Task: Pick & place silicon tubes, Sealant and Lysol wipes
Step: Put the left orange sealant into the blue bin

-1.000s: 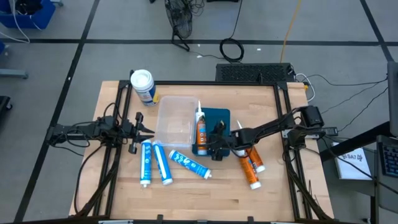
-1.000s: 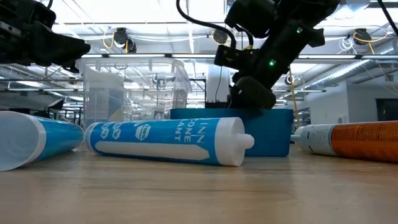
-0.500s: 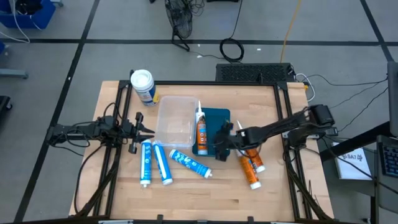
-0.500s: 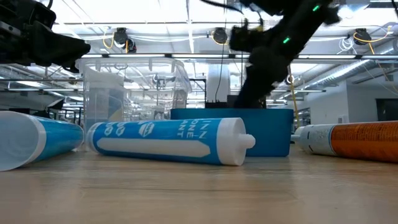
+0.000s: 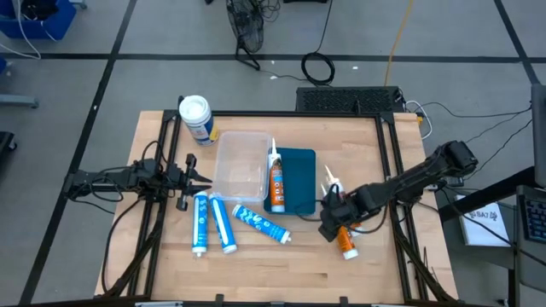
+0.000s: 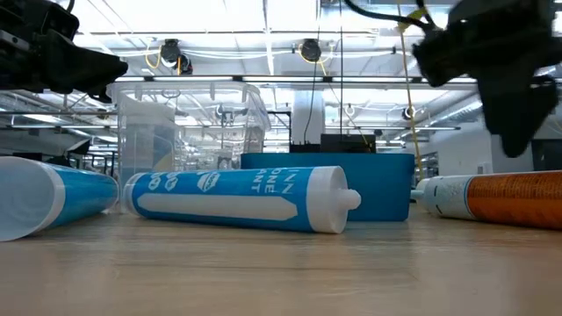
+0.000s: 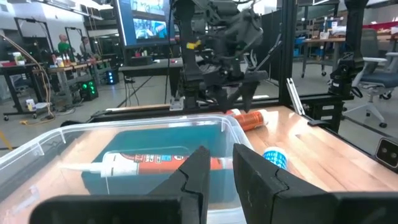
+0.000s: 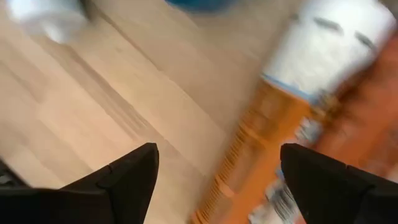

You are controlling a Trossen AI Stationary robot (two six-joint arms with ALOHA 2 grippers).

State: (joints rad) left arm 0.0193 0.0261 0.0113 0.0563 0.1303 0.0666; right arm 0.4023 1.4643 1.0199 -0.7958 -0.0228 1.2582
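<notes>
Two orange-and-white sealant tubes (image 5: 346,242) lie on the table, right of the blue tray (image 5: 299,183). My right gripper (image 5: 331,223) is low over them, open and empty; its fingers stand apart at one orange tube (image 8: 267,143). A third orange tube (image 5: 275,177) lies along the tray's left side. Three blue-and-white silicone tubes (image 5: 223,226) lie on the table near the front. The Lysol wipes canister (image 5: 196,118) stands upright at the far left. My left gripper (image 5: 203,178) waits, part open, left of the clear container (image 5: 241,166).
The clear plastic container stands beside the blue tray at the table's middle. A dark frame rail (image 5: 392,162) runs along the table's right side. Bare wood shows along the near edge (image 5: 281,277). In the low view, the nearest blue tube (image 6: 237,197) lies in front of the tray.
My right gripper has left the place above the blue tray and gone toward the table's right and near edges, down over the orange tubes. The tube in the tray has stayed where it was.
</notes>
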